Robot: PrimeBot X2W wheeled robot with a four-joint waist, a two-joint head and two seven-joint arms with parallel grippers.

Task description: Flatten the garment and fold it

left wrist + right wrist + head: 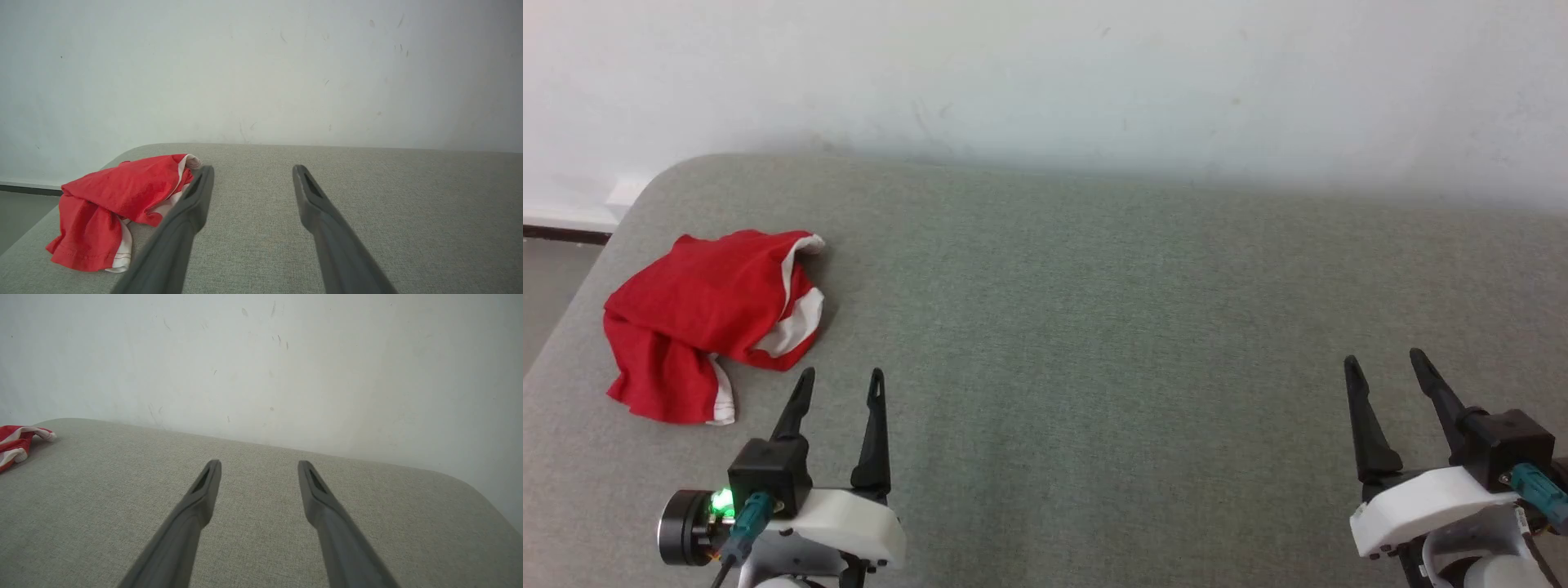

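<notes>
Checking arm pose first: found both arms low at near edge of grey fabric-covered counter (pixel 1094 327), pale wrists at bottom of head view, dark fingers aimed forward toward white wall (pixel 1045 73). Found left gripper (pixel 841 374) at lower left, released, jaws spread wide, nothing between them. Found right gripper (pixel 1383 357) at lower right, well apart from the left one, likewise released and empty. Noted slight inward lean on both, tips angled toward counter's middle. Found tips hanging well above the fabric surface, not touching it.

Spotted garment (pixel 711 318) on far-left part of counter, near its rounded corner, ahead of and a little left of left gripper, not touching it. Lay crumpled in a loose heap, bright red, with white bands on the side facing counter's middle. Ran long axis diagonally in head view, from near-left end up to far-right end. Showed a flat hem with white edging at near-left end, and a curled-over white-trimmed edge at far-right end. Saw left finger (pixel 179 232) overlapping heap's right edge in left wrist view, yet apart from it in head view. Caught its red-and-white edge at left border of right wrist view, well apart from right gripper.
</notes>
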